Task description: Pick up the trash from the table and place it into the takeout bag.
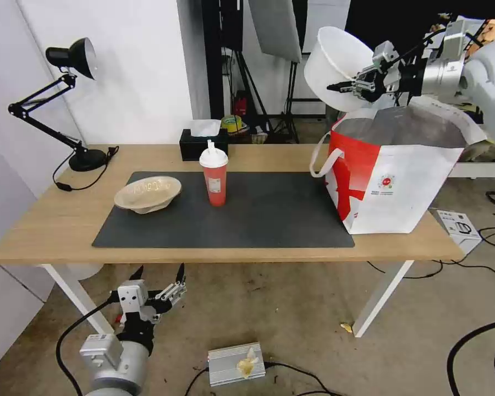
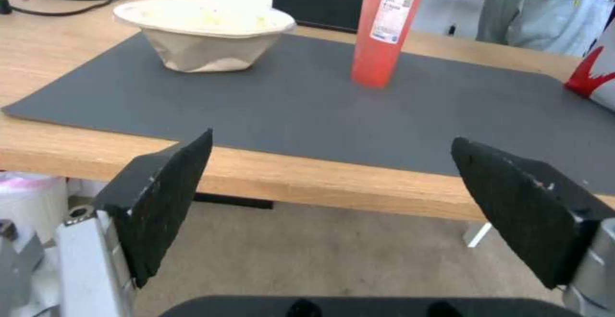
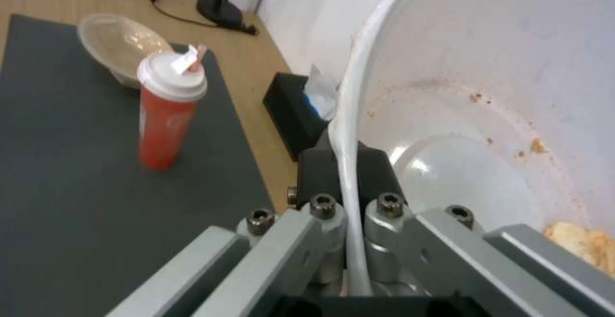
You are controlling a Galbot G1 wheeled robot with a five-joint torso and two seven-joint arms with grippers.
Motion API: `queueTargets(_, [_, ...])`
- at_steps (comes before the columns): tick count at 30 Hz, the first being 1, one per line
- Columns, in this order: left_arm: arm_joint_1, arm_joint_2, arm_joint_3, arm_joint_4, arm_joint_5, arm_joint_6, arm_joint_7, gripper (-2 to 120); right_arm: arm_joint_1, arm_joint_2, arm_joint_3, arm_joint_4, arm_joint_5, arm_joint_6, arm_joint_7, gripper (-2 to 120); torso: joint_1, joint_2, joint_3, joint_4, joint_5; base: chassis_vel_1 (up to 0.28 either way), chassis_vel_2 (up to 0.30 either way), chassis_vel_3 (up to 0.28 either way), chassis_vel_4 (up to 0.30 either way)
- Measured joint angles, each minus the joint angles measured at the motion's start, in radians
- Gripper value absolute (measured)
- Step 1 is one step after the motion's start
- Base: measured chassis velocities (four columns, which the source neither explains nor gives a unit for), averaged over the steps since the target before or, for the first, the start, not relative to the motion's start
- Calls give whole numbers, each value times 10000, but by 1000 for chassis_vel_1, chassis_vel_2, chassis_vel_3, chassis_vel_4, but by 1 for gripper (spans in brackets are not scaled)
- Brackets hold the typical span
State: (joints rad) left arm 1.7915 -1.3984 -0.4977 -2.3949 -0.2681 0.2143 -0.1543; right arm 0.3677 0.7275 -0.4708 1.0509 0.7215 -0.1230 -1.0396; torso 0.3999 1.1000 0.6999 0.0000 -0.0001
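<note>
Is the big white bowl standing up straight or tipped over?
Tipped. The right claw pinches the white bowl by its rim, holding it on its side above the bag, its opening facing sideways.

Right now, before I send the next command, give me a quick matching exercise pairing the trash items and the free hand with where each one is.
Things:
1. white round plastic bowl
2. red drink cup with white lid and straw
3. beige shallow pulp bowl
4. left hand

Places:
A. upright near the middle of the dark grey mat
B. open, below the table's front edge
C. pinched by its rim in the right hand, above the white-and-red takeout bag
D. on the mat's left part

Pairs: 1-C, 2-A, 3-D, 4-B
</note>
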Motion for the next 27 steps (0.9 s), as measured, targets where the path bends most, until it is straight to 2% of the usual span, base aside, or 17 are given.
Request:
queueTargets(18, [75,61,19,-73,116,-30,-5,100,-1165,-1017,823,502,-45,36,5,0,0,0,0,0,1,0,0,0,0])
queueTargets(27, [64,132,-17,-83,30,-32,-5,100,-2173,-1453,1562,795,-71,43,0,0,0,0,0,0,1,0,0,0,0])
